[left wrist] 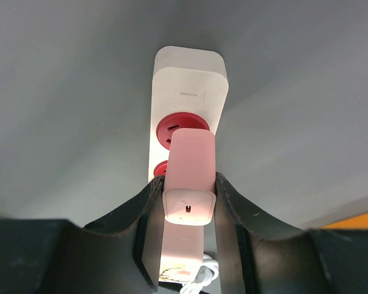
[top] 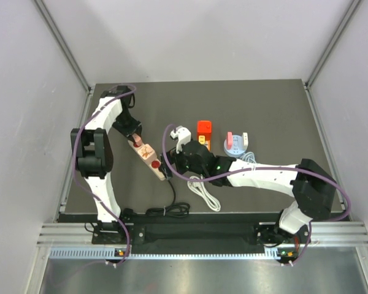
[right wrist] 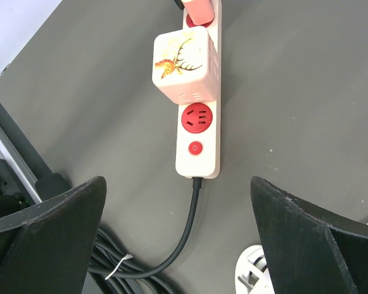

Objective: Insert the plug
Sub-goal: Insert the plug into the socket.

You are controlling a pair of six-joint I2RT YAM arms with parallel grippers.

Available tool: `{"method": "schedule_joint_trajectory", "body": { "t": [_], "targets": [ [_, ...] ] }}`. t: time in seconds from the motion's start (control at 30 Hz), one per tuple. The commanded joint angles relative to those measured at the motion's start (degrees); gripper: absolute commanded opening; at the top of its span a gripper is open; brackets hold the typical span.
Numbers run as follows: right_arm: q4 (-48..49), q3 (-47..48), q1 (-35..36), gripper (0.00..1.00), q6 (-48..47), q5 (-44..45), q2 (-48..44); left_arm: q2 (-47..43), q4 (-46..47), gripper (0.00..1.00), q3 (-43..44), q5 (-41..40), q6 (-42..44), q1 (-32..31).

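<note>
Dark bench (top: 264, 110), plain white walls round it. Nearest the arm bases: black cord (top: 168, 208) coiled up, white cable (top: 203, 195) looped under the right arm.

Right gripper (right wrist: 176, 184) hangs over the cord end of the power strip (top: 151, 158), jaws wide apart, holding nothing. Below it on the strip: switch button (right wrist: 196, 147), one free red socket (right wrist: 196, 117), then a white cube with a deer print (right wrist: 184, 67) plugged in just beside that socket.

Further along the strip, left gripper (left wrist: 190, 182) is clamped on a pink block (left wrist: 193, 153) that sits on the strip.

Plug (top: 204, 128) is that pink block, held in the left gripper. White adapter (top: 182, 133) lies on the bench beyond the right wrist.

Risks as I see them:
- Free socket is tight against the deer cube, so the plug body may foul it and go in crooked.
- Strip is steadied only through the pink block. An off-axis push could swing the strip or work that block loose.
- Switch is right beside the socket, so a stray finger could hit it.
</note>
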Motion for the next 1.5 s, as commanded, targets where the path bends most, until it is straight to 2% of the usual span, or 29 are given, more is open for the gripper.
{"method": "schedule_joint_trajectory", "body": {
  "t": [0.0,0.17,0.73,1.03,1.23,1.47],
  "targets": [
    [0.66,1.60,1.05,1.00,-0.07,1.00,-3.07,5.44,2.12,0.00,-6.60,-3.97,0.43,0.96],
    [0.83,1.95,1.40,1.00,-0.07,1.18,-3.51,6.40,2.65,0.00,-7.75,-4.57,-0.36,0.44],
    [2.68,-1.65,1.58,1.00,-1.65,2.41,-8.43,13.17,-0.51,0.00,-3.27,-8.44,-3.35,-3.16],
    [2.68,-2.62,1.58,1.00,-2.62,3.56,-11.07,13.61,2.38,0.00,-7.40,-8.63,-3.44,-2.82],
    [1.80,-2.35,1.58,1.00,-2.70,4.08,-11.77,12.12,5.11,0.00,-10.38,-9.41,-0.11,-0.97],
    [1.62,-0.42,1.58,1.00,-1.57,3.73,-10.10,11.59,7.83,0.00,-13.11,-7.93,1.31,-1.41]
  ]
}}
